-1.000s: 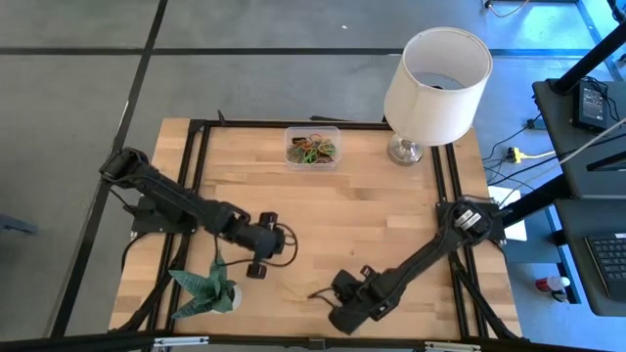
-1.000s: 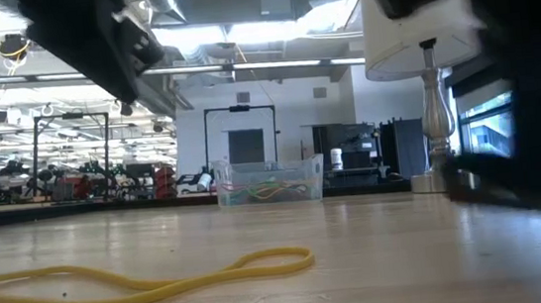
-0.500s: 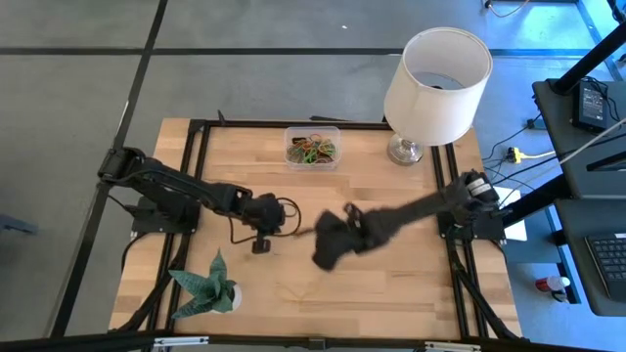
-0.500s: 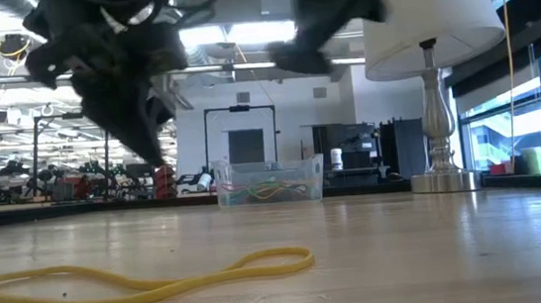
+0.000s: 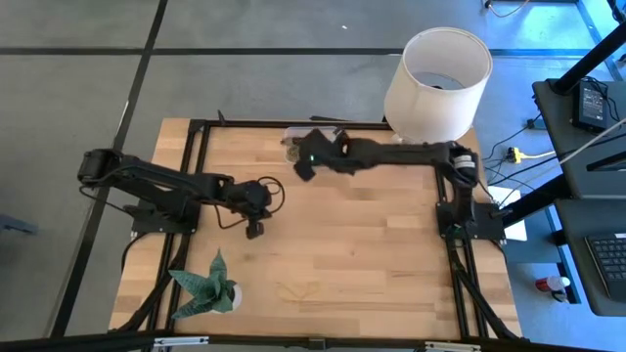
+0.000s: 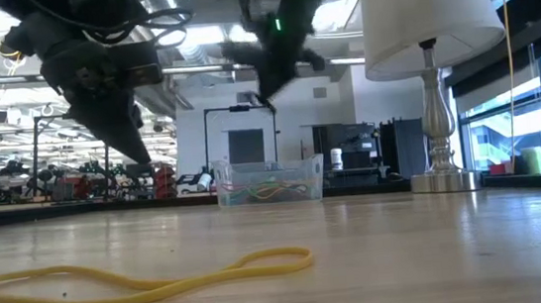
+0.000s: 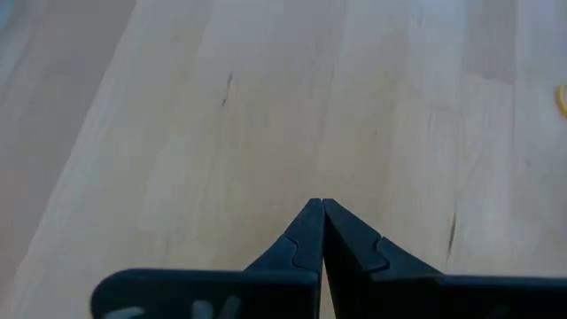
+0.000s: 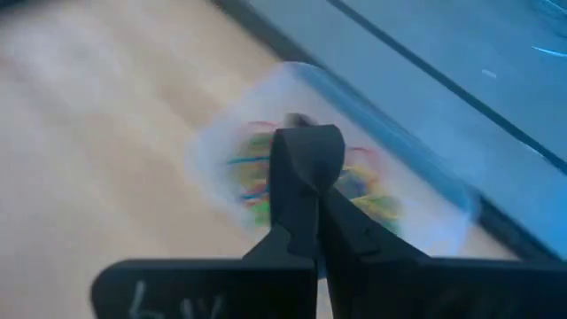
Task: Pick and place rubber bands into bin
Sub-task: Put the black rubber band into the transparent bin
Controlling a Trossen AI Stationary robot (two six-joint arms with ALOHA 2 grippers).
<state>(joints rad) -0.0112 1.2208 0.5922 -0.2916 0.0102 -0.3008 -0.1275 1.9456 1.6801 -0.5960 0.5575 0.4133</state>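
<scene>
Pale wooden table (image 5: 362,244) fills the high view, with a wide workshop hall beyond it in the low view. At its far edge, the right gripper (image 5: 305,168) hangs over the small clear plastic rectangular bin (image 6: 270,182), fingers pressed together; whether a band is pinched between them cannot be told. The right wrist view shows the bin directly below those fingertips, already holding a tangle of thin red, green and yellow rubber bands (image 8: 257,182), so a good share of the work looks done. One long yellow rubber band (image 6: 139,281) lies loose on the near part of the table, well apart from both grippers. The left gripper (image 5: 254,231) waits closed and empty over bare wood.
</scene>
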